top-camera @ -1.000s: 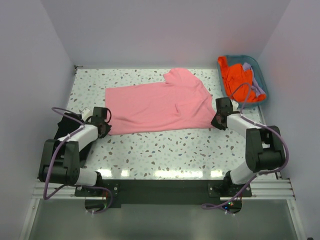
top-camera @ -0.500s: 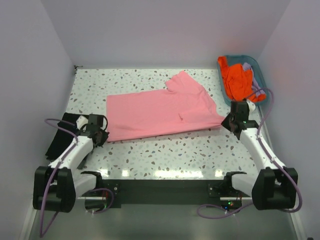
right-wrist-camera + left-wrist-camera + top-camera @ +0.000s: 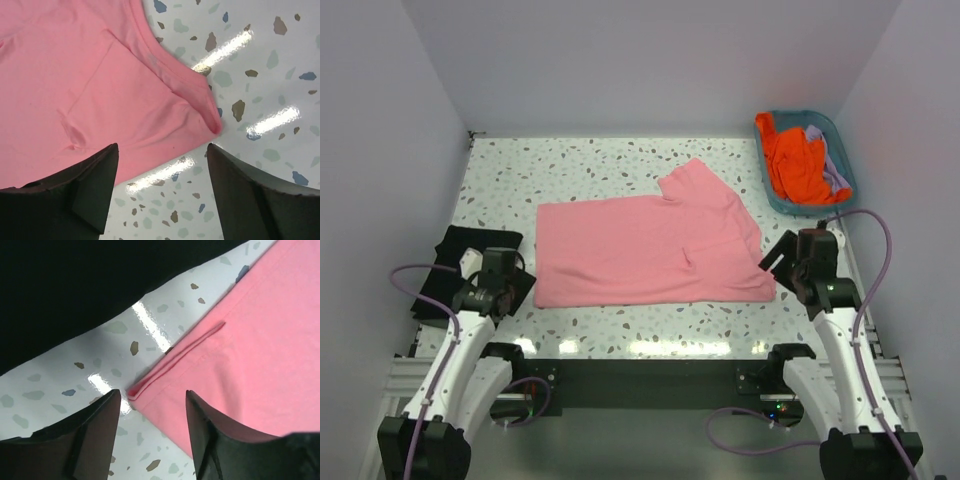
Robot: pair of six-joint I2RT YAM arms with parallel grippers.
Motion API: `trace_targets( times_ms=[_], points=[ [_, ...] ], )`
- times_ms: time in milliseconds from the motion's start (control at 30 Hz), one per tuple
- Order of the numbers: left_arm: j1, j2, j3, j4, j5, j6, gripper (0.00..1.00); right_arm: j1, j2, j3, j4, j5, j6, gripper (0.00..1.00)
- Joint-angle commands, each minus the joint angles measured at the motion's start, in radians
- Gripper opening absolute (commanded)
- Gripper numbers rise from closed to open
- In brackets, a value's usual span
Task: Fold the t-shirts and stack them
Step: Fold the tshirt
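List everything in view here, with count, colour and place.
pink t-shirt: one, salmon-pink, spread flat mid-table
black t-shirt: one, black, left table edge
orange t-shirt: one, bright orange, heaped in the basket
lavender t-shirt: one, pale lavender, in the basket beside the orange one
basket: one, teal, far right corner
table: one, white speckled, under everything
left fingers: two, black, open over the pink shirt's near left corner
right fingers: two, black, open over its near right corner
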Motion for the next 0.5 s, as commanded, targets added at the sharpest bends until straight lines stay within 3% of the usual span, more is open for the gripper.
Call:
trace_targets(
  times_ms=[0,133,267,300,467],
  points=[
    [0.007,-0.033,0.099,-0.038,-0.034,0.053,0.61,-0.004,0.014,0.098,-0.024,-0.045,-0.033,0.77],
    [0.008,0.043,0.215,0.138,-0.070,0.236,0.65,-0.002,0.138,0.178,0.109,-0.157,-0.135,0.79],
    [0.004,0.313,0.400,0.298,-0.056,0.329,0.65,0.047,0.407,0.316,0.273,-0.192,-0.162,0.79],
    [-0.001,0.447,0.444,0.316,-0.062,0.343,0.65,0.086,0.463,0.360,0.284,-0.179,-0.191,0.79],
    [-0.006,0.783,0.742,0.297,-0.078,0.424,0.59,0.146,0.826,0.704,0.303,-0.128,-0.291,0.76]
  ],
)
